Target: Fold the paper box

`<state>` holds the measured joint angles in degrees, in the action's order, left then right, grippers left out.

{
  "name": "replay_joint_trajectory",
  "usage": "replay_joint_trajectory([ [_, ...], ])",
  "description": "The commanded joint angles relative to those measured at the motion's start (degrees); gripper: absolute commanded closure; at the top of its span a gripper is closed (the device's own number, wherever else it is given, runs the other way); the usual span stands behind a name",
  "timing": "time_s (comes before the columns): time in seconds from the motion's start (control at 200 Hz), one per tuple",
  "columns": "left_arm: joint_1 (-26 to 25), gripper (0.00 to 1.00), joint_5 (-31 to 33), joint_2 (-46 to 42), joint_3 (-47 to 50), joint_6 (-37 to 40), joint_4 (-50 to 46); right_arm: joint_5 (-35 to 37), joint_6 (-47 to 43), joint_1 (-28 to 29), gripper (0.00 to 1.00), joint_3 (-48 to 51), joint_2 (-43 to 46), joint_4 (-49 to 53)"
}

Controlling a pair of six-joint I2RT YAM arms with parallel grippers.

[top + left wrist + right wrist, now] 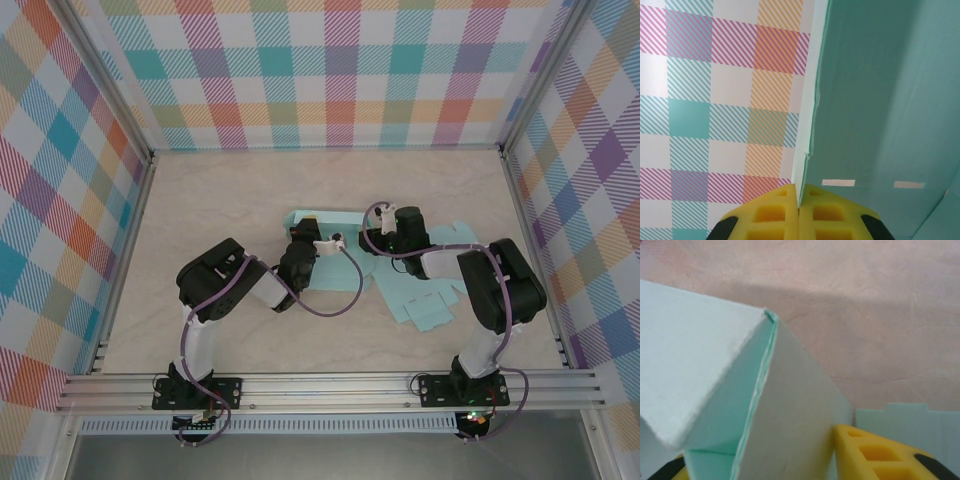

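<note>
Fingertips of my left gripper [799,202] are pressed fully together. Their yellow grid-moulded pads [767,216] pinch the thin edge of one upright panel of the pale teal paper box [875,100]. That edge rises straight out from between the pads. The panel's inner face spreads to the right, and the striped check wall [715,100] of the enclosure stands behind on the left.

My right gripper [772,462] has its fingers standing apart, one yellow pad at the lower right and the tip of the other just showing at the lower left corner. A doubled, tent-like fold of the box [700,370] sits between them, and the right-hand pad lies against its sloping face. Whether those fingers are actually squeezing the fold I cannot tell. Beyond it is the beige marbled table [865,300], and a flat notched flap [900,420] of the box lies on the table just beside that pad.

From above, the box [425,305] lies around the middle of the table [210,200], a little to the right. It is mostly spread flat, with loose flaps reaching toward the near right. My left gripper [303,243] meets it at its left end, where a panel stands up, and my right gripper [385,240] is over its far middle part, near my left one.
</note>
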<state>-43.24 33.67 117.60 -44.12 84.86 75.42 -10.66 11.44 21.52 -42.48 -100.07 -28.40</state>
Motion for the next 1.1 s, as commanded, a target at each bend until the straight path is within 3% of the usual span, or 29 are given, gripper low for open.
replay_joint_trajectory([
  [0.0,-1.3,1.00,-2.1,0.0,-0.2,-1.8,1.3,3.9,0.5,0.1,0.67,-1.9,-1.4,-4.2],
  [0.245,-2.2,1.00,-2.5,-1.6,0.7,-4.3,-0.6,8.0,2.2,0.9,0.67,-2.4,-2.3,-3.3],
  [0.505,-3.1,1.00,-0.1,-7.3,1.4,-13.3,-6.2,11.0,0.6,3.0,0.81,-1.0,-1.3,-4.6],
  [0.67,-3.3,0.77,-0.3,-17.1,2.3,-25.9,-17.5,11.6,-2.3,3.6,0.92,-0.3,0.5,-3.0],
  [0.77,-3.3,0.72,-2.9,-24.9,2.8,-36.1,-28.0,12.4,-3.1,3.8,0.96,0.8,1.6,-3.1],
  [0.86,-3.3,0.69,-3.8,-30.9,4.2,-43.6,-31.7,11.9,-3.6,3.8,0.97,1.5,2.8,-3.1],
  [0.895,-3.3,0.61,-4.1,-33.2,4.7,-46.3,-32.9,11.6,-3.7,3.9,0.97,1.8,3.2,-3.0],
  [0.975,-3.3,0.60,-5.4,-38.7,5.0,-52.3,-38.0,10.7,-3.9,3.9,0.98,2.0,4.0,-2.3],
  [1.095,-3.3,0.48,-5.6,-47.4,4.2,-62.4,-48.4,9.4,-3.8,4.0,0.99,2.3,5.8,-0.9],
])
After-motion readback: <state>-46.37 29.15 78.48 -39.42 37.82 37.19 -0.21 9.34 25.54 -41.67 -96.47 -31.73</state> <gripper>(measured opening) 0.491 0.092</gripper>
